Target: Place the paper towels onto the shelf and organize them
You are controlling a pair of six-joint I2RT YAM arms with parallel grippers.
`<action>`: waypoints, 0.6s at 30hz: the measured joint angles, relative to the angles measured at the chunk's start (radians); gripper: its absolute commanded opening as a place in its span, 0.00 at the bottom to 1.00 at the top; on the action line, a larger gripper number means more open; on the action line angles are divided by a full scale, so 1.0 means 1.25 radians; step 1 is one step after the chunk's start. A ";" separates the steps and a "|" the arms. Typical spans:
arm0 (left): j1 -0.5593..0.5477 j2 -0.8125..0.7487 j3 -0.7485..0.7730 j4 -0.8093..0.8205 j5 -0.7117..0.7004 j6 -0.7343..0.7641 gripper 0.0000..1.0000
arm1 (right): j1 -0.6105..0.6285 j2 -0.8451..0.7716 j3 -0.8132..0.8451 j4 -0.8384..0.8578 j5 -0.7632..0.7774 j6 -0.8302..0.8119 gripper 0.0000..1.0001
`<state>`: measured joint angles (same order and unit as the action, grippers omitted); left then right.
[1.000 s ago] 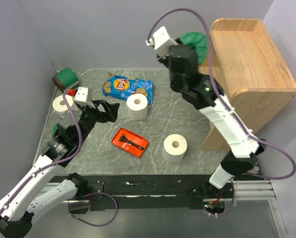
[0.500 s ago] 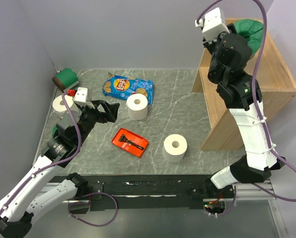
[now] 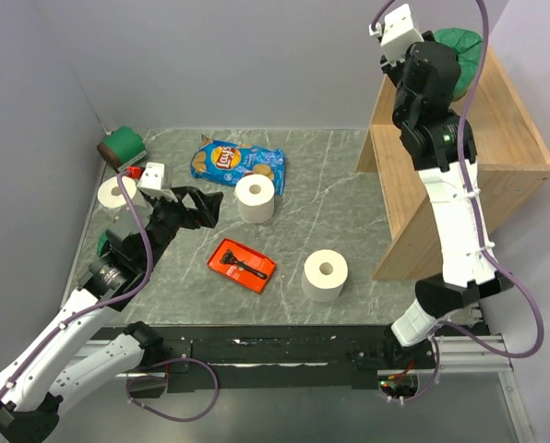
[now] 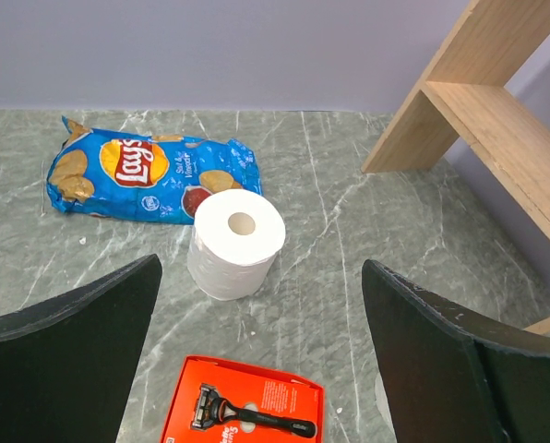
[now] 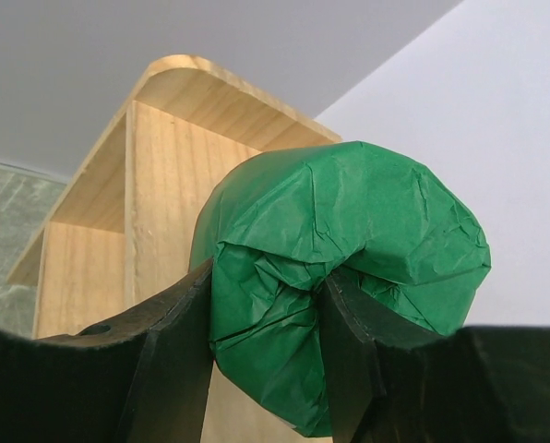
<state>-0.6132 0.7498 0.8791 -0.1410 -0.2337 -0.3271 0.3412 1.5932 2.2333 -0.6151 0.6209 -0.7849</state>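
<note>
Pale lavender walls close in a grey-green marbled surface (image 3: 349, 185), and we read it from the left. In the far left corner lies a green-wrapped roll (image 3: 123, 143) with a brown end, and nearer us a bare white roll (image 3: 114, 192) stands partly hidden by the left arm. The left jaws hang wide apart and grasp nothing, aimed at the middle white roll (image 4: 236, 242). Behind that roll lies the blue chip bag (image 4: 150, 177), marked "Lay's"; its smaller print is too fine for us to read. A flat red tray (image 3: 243, 264) holds a razor, with no legible writing. A third white roll (image 3: 325, 274) stands upright, well apart from the others. On the right rises the wooden shelf (image 3: 506, 138), and no roll shows on it. High by its far top end the right jaws are clenched on the wall at one end of a green roll (image 5: 349, 221), which looks not yet set down. We judge these rolls light and soft: the crinkled wrap dents under the pinch and might slide. A moderate squeeze across the middle of the barrel suits them, and the upright white ones could also be taken across their sides.
</note>
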 measured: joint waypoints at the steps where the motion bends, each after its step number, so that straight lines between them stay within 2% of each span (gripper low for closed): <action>1: 0.000 0.000 0.000 0.000 0.000 0.000 0.96 | -0.007 0.011 0.005 0.000 -0.009 0.003 0.49; 12: -0.002 0.000 0.000 0.000 0.000 0.000 0.96 | -0.062 0.072 0.032 0.032 -0.106 0.021 0.52; 15: -0.002 0.000 0.000 0.000 0.000 0.000 0.96 | -0.084 0.077 0.040 0.038 -0.132 0.041 0.56; 18: -0.002 0.003 0.000 0.000 0.000 0.000 0.96 | -0.102 0.078 0.047 0.044 -0.156 0.060 0.69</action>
<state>-0.6151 0.7536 0.8791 -0.1406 -0.2337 -0.3267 0.2138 1.6909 2.2921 -0.5606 0.4255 -0.7105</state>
